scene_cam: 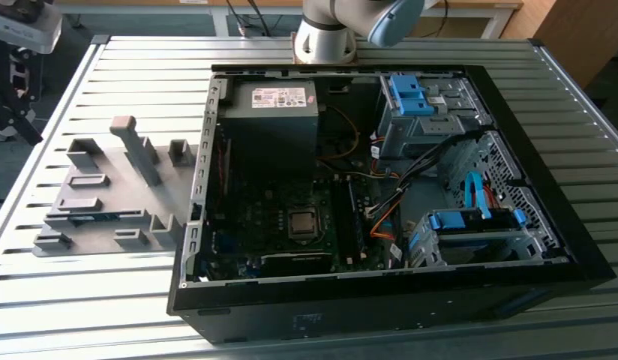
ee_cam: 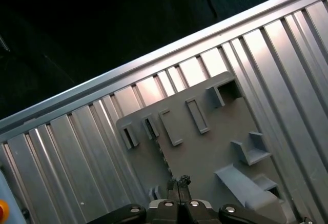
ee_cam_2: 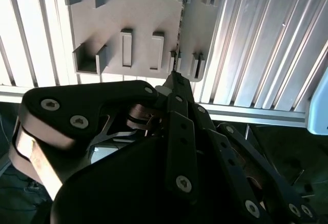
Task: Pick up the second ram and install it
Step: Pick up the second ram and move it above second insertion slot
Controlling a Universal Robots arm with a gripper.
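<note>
Gripper [ee_cam: 178, 181] has its fingers pinched right together with nothing between them, and in the first wrist view it hangs over the grey fixture plate [ee_cam: 205, 149]. In the exterior view, the second ram [scene_cam: 93, 217] looks like the thin blue-green strip in a low holder on that plate, toward the edge away from the PC case [scene_cam: 549, 247]. It's probably parked there so it stays put for a clean grab. There's lots of open air above the plate. The tall post [scene_cam: 139, 150] is the only snag risk.

One computer case [scene_cam: 389, 319], one grey fixture plate [scene_cam: 114, 201], one slatted table [scene_cam: 89, 315].
</note>
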